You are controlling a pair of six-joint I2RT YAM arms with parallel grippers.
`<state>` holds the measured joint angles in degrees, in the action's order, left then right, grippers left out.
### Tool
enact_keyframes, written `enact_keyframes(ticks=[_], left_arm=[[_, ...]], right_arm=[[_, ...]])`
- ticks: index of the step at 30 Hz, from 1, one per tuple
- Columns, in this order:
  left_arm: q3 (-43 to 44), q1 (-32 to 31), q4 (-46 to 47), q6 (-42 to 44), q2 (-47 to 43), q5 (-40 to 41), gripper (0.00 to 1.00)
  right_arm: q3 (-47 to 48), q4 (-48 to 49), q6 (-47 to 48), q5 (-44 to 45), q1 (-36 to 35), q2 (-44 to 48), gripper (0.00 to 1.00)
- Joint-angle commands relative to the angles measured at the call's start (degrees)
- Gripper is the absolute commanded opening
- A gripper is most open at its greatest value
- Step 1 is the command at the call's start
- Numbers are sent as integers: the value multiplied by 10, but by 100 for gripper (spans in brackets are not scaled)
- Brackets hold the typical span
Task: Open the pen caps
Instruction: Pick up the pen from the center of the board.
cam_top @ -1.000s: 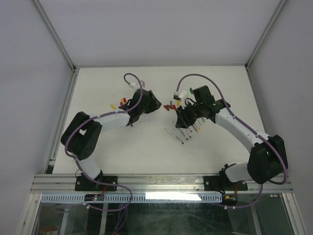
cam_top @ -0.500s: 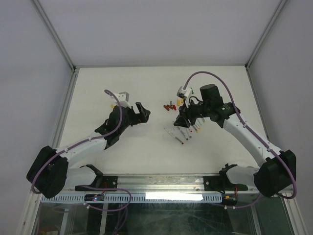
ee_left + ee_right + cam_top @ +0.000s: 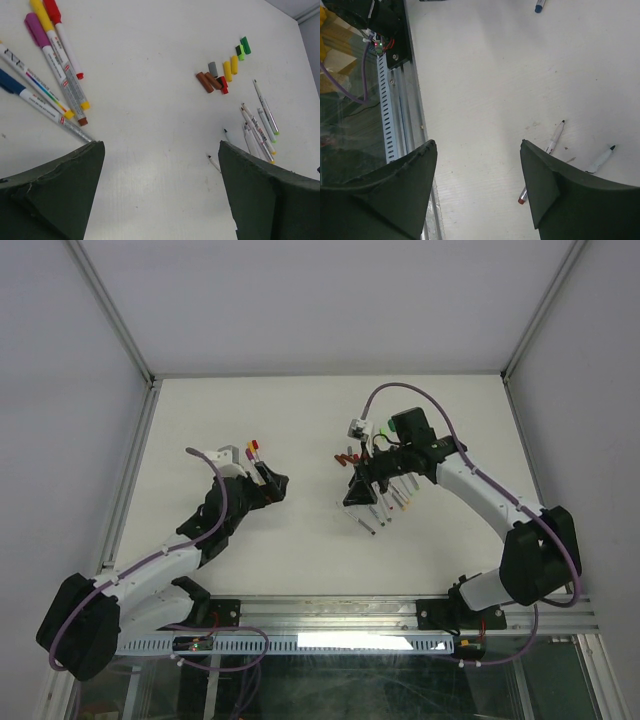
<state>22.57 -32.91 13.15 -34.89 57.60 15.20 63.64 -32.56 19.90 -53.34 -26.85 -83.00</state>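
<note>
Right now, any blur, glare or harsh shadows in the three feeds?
Top external: even, soft light, with one blown-out strip near the bottom. Left wrist: pen caps sharp, left gripper dark in the foreground. Right wrist: table sharp, right gripper dark, no glare.

light: bright, even | shadows: soft, faint | focus: sharp, wrist foregrounds blurred

left gripper [image 3: 157,150], right gripper [image 3: 477,145] spread wide

Blue pen [image 3: 42,107] — partly off-frame.
</note>
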Motion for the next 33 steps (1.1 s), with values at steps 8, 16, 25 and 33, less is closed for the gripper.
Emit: enact_keyframes(ticks=[8,16,25,33], left_arm=[[103,-8,-240,-217,75,112,98],[232,-34,-396,-286,232,209,93],[321,-32,-445,-259,339,262,56],[347,-31,-449,-241,389,243,39]], right_arm=[[-11,17,26,29,1,41,70],[-10,13,25,34,2,31,70],[-13,17,27,38,3,37,70],[-15,18,27,40,3,41,70]])
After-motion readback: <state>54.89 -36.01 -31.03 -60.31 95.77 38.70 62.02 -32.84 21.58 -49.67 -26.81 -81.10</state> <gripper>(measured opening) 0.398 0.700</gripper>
